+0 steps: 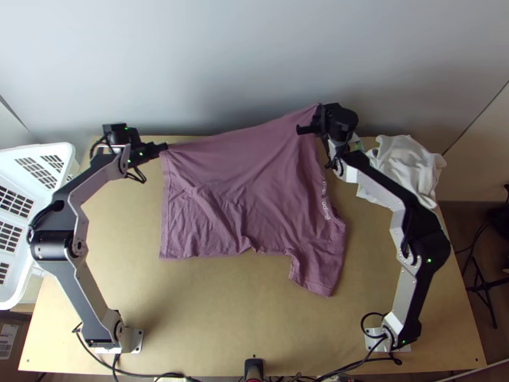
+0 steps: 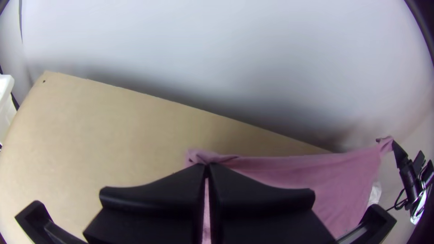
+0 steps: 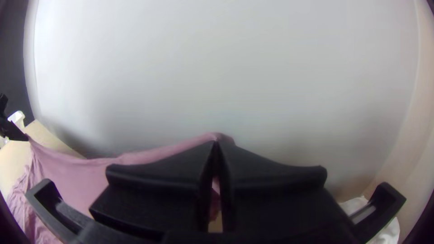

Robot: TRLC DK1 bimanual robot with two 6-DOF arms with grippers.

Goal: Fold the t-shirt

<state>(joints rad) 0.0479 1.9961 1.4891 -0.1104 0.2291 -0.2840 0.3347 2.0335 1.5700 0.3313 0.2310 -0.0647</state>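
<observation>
While both grippers pinch its far edge, the mauve t-shirt (image 1: 254, 165) stretches between them.

At the far left of the desk (image 1: 223, 318), the left gripper (image 1: 165, 147) has its fingers (image 2: 153, 194) pressed together on one corner of the fabric; the right gripper (image 1: 320, 113), over the far right part, has its fingers closed on another piece of that edge. The edge is drawn out between the two, while the near part of the shirt lies on the desk, unfolded and lightly wrinkled, with a sleeve (image 1: 316, 270) pointing toward the near right and pale lettering (image 1: 326, 200) along the right side. A bunched white cloth (image 1: 407, 167) sits beyond the right arm, and a white basket (image 1: 9, 164) stands at the left.
</observation>
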